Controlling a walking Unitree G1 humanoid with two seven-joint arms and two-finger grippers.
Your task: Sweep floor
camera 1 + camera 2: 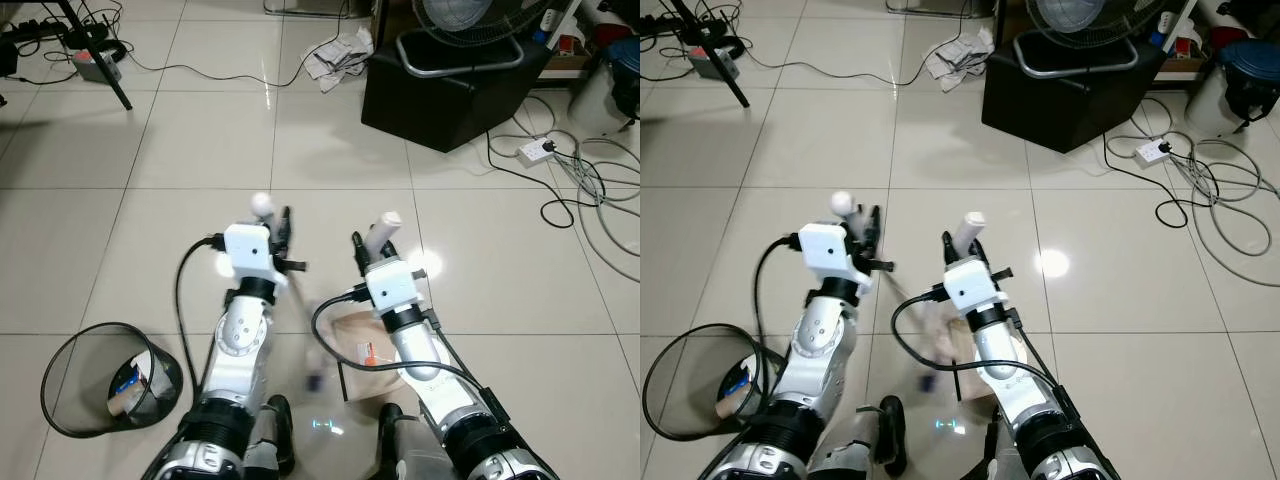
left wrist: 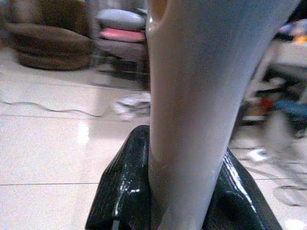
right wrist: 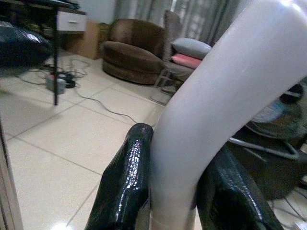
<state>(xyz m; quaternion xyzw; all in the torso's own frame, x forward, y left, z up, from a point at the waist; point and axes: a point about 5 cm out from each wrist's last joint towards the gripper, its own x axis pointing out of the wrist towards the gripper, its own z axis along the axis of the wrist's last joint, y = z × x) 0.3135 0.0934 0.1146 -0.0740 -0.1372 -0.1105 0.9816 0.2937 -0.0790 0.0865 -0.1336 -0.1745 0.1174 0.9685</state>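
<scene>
Left claw (image 1: 281, 232): fingers clamp white handle (image 2: 201, 110).
Right claw (image 1: 372, 250): closed on second white handle (image 3: 216, 110).
Wrist views: armchair (image 3: 132, 55) beyond claws.
Head views: bin (image 1: 95, 385) beside left arm.

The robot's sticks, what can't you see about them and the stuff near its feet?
- White handle in the left gripper: its lower end is a blur in the left eye view, so the tool can't be told.
- White handle in the right gripper: its lower part hides behind the arm.
- Bin: contents too small.
- Dustpan: print unreadable.
</scene>
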